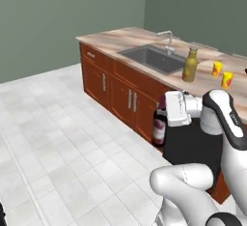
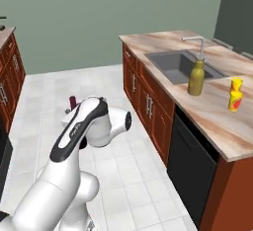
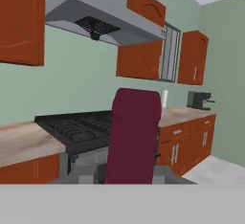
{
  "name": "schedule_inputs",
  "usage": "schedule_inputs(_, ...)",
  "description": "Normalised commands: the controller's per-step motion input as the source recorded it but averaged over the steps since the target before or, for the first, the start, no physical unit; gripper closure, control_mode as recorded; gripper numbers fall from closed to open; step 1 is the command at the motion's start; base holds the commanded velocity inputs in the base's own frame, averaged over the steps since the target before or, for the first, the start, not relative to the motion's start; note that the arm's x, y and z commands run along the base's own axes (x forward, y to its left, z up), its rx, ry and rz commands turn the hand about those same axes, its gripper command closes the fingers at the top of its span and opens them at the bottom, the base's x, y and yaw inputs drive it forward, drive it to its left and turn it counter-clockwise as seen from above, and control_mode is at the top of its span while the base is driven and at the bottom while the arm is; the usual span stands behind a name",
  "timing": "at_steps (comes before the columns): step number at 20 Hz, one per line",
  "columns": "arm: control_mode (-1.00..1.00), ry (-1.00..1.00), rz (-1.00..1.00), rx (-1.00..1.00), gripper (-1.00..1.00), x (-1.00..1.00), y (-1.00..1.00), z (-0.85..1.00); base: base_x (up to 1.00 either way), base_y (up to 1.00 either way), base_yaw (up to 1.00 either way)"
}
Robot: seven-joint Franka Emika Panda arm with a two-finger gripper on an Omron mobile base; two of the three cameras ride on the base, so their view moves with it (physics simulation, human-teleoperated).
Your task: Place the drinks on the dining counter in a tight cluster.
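Left base view: slim dark glass wine bottle with maroon label [image 1: 159,125] hangs in the air in front of the cabinet fronts, below the level of the beige-and-brown marbled stone surface [image 1: 126,40] with the dark grey sink [image 1: 152,57], not yet over it. The tool [image 1: 164,110] is clamped on the bottle's upper part, near the neck; jaws closed on it. Bottle stands upright, long axis vertical, neck up, base down, maybe a slight lean, hard to tell. In the hand view the maroon neck and cap [image 3: 133,134] rise from between the fingers.

Handling, judged: rigid glass, smooth and slippery, fairly heavy with most of the weight below the grip, so it may swing or slide if moved fast; fragile on a hard set-down. Hold at the neck gives clearance for lowering it beside others; a body grip would be steadier.

Fat olive-yellow bottle with grey cap [image 1: 190,64] is upright on the surface just right of the sink, near the silver tap [image 1: 167,38]. That looks like the cluster target.
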Motion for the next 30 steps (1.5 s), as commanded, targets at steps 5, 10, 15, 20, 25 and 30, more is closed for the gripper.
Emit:
schedule_inputs(5,1.0,0.0,0.0,0.0,1.0,0.0,0.0,0.0,0.91,0.1,-0.03)
schedule_inputs(10,1.0,0.0,0.0,0.0,1.0,0.0,0.0,0.0,0.93,0.1,-0.02)
schedule_inputs(15,1.0,0.0,0.0,0.0,1.0,0.0,0.0,0.0,0.86,0.12,-0.14)
schedule_inputs(20,1.0,0.0,0.0,0.0,1.0,0.0,0.0,0.0,0.57,0.22,-0.46)
schedule_inputs(25,1.0,0.0,0.0,0.0,1.0,0.0,0.0,0.0,0.44,0.27,-0.6)
schedule_inputs(30,1.0,0.0,0.0,0.0,1.0,0.0,0.0,0.0,0.36,0.27,-0.68)
